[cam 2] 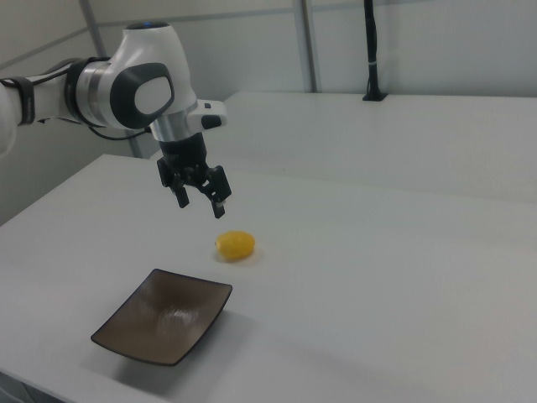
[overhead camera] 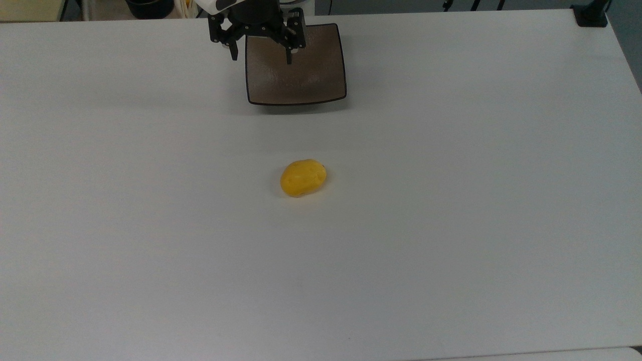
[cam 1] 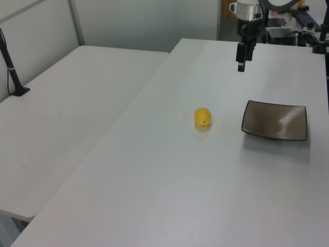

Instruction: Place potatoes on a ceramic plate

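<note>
A single yellow egg-shaped potato (overhead camera: 303, 177) lies on the white table, also seen in the left view (cam 1: 203, 117) and the right view (cam 2: 235, 245). The square dark brown ceramic plate (overhead camera: 311, 80) sits empty toward the top view's upper middle, and shows in the left view (cam 1: 277, 121) and the right view (cam 2: 164, 317). My gripper (overhead camera: 261, 55) hangs open above the table with nothing between its fingers; in the right view the gripper (cam 2: 201, 204) is high up beyond the potato, and in the left view the gripper (cam 1: 241, 64) is well above the plate's far side.
The white table (overhead camera: 150, 225) stretches wide around the potato. A second white table (cam 1: 61, 118) adjoins it on the left view's left. A black post (overhead camera: 591, 15) stands at the top view's upper right corner.
</note>
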Controlling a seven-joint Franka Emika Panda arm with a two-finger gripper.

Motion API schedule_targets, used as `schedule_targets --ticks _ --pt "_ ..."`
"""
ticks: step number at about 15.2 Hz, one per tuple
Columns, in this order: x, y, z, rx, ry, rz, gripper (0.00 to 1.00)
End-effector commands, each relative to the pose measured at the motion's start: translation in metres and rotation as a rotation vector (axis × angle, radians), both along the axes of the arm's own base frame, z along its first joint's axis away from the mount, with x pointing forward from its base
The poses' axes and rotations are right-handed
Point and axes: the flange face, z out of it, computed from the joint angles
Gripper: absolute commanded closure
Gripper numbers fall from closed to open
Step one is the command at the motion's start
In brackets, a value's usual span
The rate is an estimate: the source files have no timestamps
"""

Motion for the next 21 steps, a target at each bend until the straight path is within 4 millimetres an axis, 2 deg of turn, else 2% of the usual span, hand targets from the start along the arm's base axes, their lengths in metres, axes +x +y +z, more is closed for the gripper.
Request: schedule_targets --ticks 1,17,21 --pt "-0.0040 -0.0013 0.0011 0.010 -0.011 0.044 0.00" --pt "-0.0042 -0.0020 0.0043 0.024 -0.016 0.007 0.00" --pt "0.0012 0.0018 0.0015 0.030 -0.028 -0.166 0.00"
